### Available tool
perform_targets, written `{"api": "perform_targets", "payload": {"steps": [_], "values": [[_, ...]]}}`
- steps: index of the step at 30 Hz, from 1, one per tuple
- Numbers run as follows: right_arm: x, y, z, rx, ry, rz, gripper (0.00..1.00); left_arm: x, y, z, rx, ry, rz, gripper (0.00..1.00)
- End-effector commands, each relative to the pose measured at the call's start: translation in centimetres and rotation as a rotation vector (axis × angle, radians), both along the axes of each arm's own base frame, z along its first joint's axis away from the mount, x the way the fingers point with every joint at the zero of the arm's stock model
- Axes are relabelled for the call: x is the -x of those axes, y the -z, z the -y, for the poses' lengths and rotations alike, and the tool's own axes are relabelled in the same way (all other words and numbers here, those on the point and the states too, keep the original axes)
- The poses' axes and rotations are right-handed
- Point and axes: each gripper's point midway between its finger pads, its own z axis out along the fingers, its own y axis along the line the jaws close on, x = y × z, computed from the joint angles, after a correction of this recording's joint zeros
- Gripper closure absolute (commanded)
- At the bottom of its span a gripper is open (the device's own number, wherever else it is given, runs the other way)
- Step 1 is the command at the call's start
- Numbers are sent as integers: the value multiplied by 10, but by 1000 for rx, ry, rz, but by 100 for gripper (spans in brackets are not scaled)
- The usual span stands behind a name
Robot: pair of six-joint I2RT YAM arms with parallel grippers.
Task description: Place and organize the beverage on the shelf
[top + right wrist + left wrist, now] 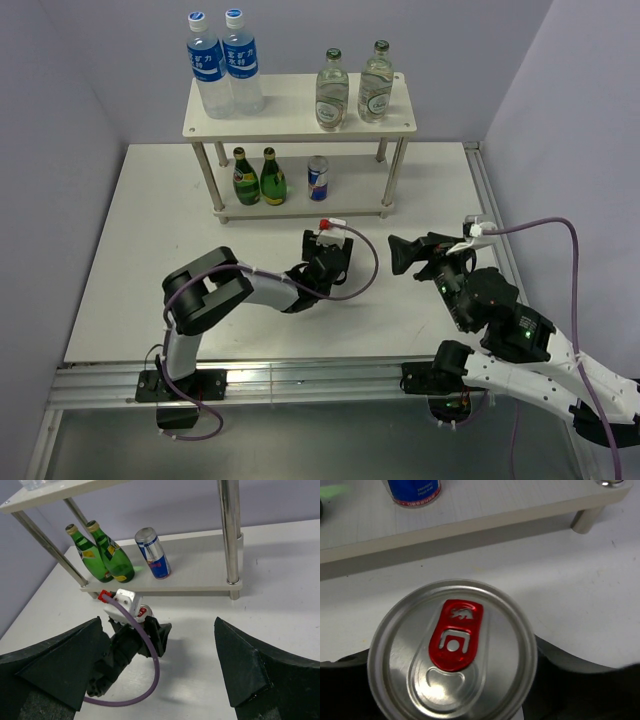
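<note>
From above, the left hand [324,250] sits on the tabletop [150,250] just before the shelf [290,105], hiding what it straddles. Its own camera shows it: a silver can [452,650], red tab up, between the fingers [580,695]; whether they press it I cannot tell. The right hand [418,256] gapes wide, holding nothing. Its camera shows two green bottles [107,557] and another can [152,552] on the lower tier.

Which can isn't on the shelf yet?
The can at the left gripper, in front of the shelf; the other can stands on its lower tier.
</note>
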Motion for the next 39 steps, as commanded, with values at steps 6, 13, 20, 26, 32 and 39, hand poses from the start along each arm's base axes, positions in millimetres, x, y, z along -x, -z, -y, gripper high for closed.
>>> {"api": "perform_targets", "payload": {"steps": [6, 13, 20, 26, 32, 39], "values": [[4, -5, 0, -30, -18, 16, 0, -27, -48, 31, 66, 22, 93, 99], [5, -7, 2, -44, -20, 23, 0, -49, -110, 57, 116, 58, 168, 100], [6, -7, 5, -53, -17, 23, 0, -95, -142, 73, 98, 75, 208, 100], [7, -6, 3, -53, -23, 23, 0, -140, -141, 73, 112, 53, 208, 100], [7, -4, 2, -48, -27, 20, 0, -168, -130, 73, 124, 44, 211, 100], [6, -4, 1, -52, -26, 19, 0, -181, -118, 71, 138, 32, 199, 93]]}}
